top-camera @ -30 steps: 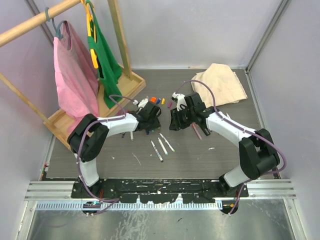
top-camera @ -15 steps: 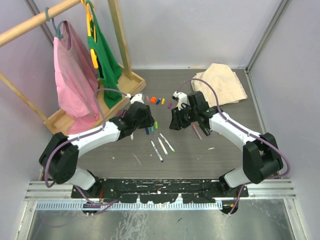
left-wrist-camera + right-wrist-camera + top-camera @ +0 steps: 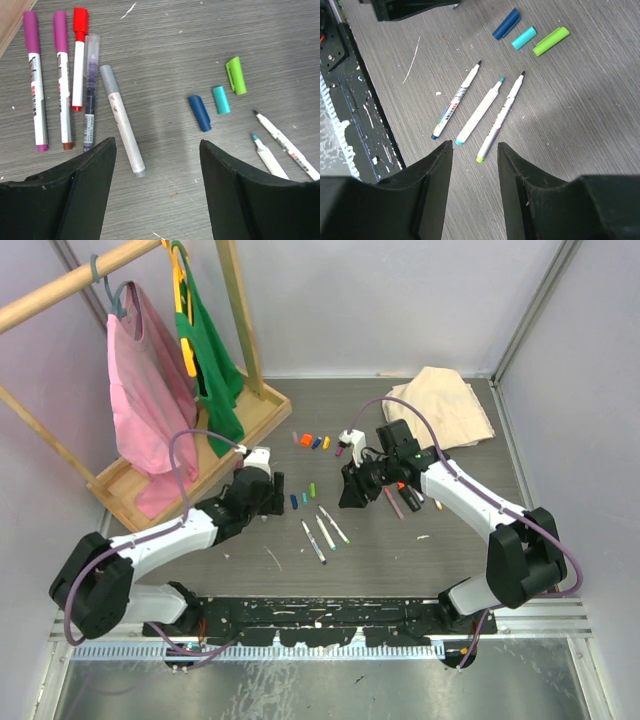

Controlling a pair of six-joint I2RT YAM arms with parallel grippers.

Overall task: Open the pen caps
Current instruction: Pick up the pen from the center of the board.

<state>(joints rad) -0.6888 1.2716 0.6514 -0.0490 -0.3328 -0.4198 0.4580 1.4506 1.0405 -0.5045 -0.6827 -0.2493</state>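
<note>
Three loose pen caps, dark blue (image 3: 200, 113), teal (image 3: 220, 99) and green (image 3: 236, 75), lie side by side on the table. My left gripper (image 3: 157, 149) hovers over the table with its jaws wide open and nothing between them. Capped pens lie to its left: two with purple caps (image 3: 32, 32), one with a red cap (image 3: 80, 22), a clear-capped one (image 3: 91, 50) and a grey pen (image 3: 122, 120). My right gripper (image 3: 475, 150) is open and empty above three uncapped white pens (image 3: 481, 111). More loose caps, orange (image 3: 307, 439), blue (image 3: 316, 443), yellow (image 3: 326, 443) and pink (image 3: 339, 451), sit farther back.
A wooden clothes rack (image 3: 250, 415) with a pink garment (image 3: 150, 410) and a green one (image 3: 210, 360) stands at the back left. A beige cloth (image 3: 440, 410) lies at the back right. One dark pen (image 3: 394, 502) rests beside the right arm.
My left arm has pulled back to the left, away from the right gripper, and its jaws have widened. The blue, teal and green caps are now uncovered.
</note>
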